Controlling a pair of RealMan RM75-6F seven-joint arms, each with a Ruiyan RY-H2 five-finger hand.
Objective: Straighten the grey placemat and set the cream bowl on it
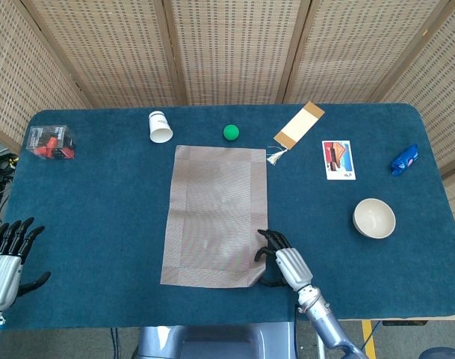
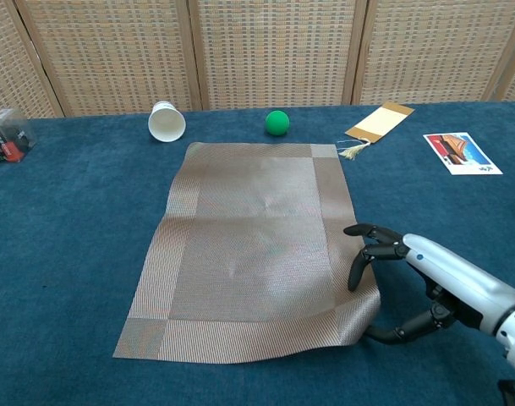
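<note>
The grey placemat (image 1: 216, 213) lies lengthwise in the middle of the blue table, slightly skewed, and it also fills the centre of the chest view (image 2: 257, 245). Its near right corner is curled up off the cloth. My right hand (image 1: 282, 262) is closing around that corner; the chest view shows this hand (image 2: 418, 275) with fingers bent over the mat's edge and the thumb under it. The cream bowl (image 1: 373, 218) stands upright on the table to the right, well apart from the mat and hidden from the chest view. My left hand (image 1: 7, 258) hovers at the near left table edge, fingers spread, holding nothing.
Along the far side lie a tipped white paper cup (image 1: 160, 126), a green ball (image 1: 231, 132), a tan bookmark with a tassel (image 1: 298, 125) and a picture card (image 1: 338, 159). A blue wrapper (image 1: 405, 158) sits far right, a clear box of red items (image 1: 49, 141) far left.
</note>
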